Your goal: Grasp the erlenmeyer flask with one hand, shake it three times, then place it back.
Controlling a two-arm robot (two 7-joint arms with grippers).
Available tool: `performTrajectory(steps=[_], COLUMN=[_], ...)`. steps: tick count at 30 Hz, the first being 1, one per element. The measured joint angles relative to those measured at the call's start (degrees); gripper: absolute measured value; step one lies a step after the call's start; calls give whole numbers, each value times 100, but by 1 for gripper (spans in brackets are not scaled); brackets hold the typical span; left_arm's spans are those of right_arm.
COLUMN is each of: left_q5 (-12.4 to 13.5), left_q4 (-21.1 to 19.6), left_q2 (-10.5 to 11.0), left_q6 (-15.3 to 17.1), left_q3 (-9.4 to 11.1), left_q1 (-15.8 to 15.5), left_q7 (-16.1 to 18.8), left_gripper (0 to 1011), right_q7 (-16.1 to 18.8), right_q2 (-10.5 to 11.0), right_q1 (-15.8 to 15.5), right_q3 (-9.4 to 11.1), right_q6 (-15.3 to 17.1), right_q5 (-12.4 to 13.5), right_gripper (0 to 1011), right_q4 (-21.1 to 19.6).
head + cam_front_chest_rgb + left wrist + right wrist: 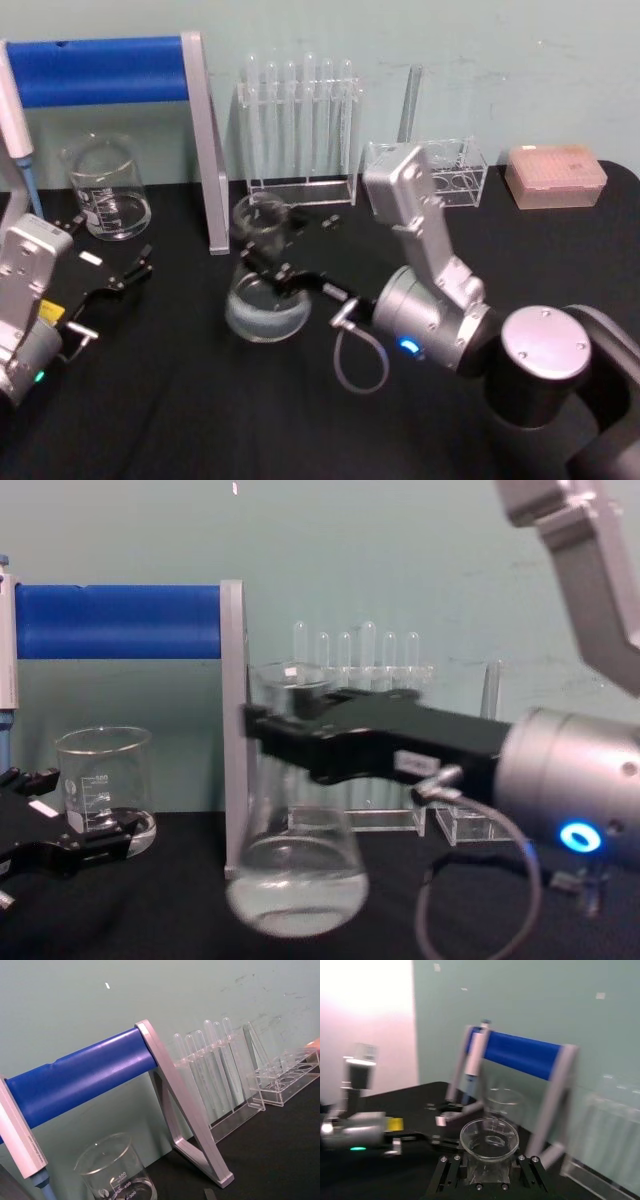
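Right wrist point(575, 780): silver cylinder with a blue light ring and a looped grey cable, directly behind the tool.
Right tool point(262, 262): black, flat-sided, two jaws clenched on the neck of the erlenmeyer flask point(265, 295).
Flask position: between the tool's jaws, with the flared rim above them and the wide cone hanging below.
Flask material: clear smooth glass with a round base and a shallow pool of clear liquid in the bottom.
Contact with the surface point(180, 400): none; the base looks soft-edged and hangs clear of the matt black top.
Step in hand: judged to be the shaking phase, since the grip is made and the flask is not released; the count of shakes cannot be read.
Next move: short, controlled swings that keep the liquid below the neck, then a level descent so the base lands flat before the jaws part.
Risk: smooth glass may slip in the hard jaws.
Left tool point(110, 295): parked low, well to the left of the working tool, jaws spread and empty.
Beaker point(105, 190): straight-sided glass, beyond the left tool.
Test-tube rack point(300, 130): clear acrylic with thin tubes, beyond the right tool's tips.
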Motion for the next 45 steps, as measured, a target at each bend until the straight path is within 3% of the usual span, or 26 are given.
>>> performTrajectory(steps=[17, 23, 32, 39, 45], left_q5=[0, 0, 0, 0, 0], left_q4=[0, 0, 0, 0, 0], left_q2=[0, 0, -1, 0, 0], left_q6=[0, 0, 0, 0, 0], left_q3=[0, 0, 0, 0, 0], left_q1=[0, 0, 0, 0, 0], left_q7=[0, 0, 0, 0, 0], left_gripper=[1001, 1001, 1001, 1001, 1001], right_q7=[-741, -888, -821, -588, -343], right_q2=[221, 228, 122, 8, -78], right_q1=[-33, -64, -81, -82, -93], right_q3=[1097, 1389, 1473, 1321, 1063], right_q6=[-26, -41, -34, -13, 16], right_q5=[-265, -362, -438, -433, -328], right_gripper=[450, 450, 450, 450, 450], right_q4=[299, 353, 359, 288, 175])
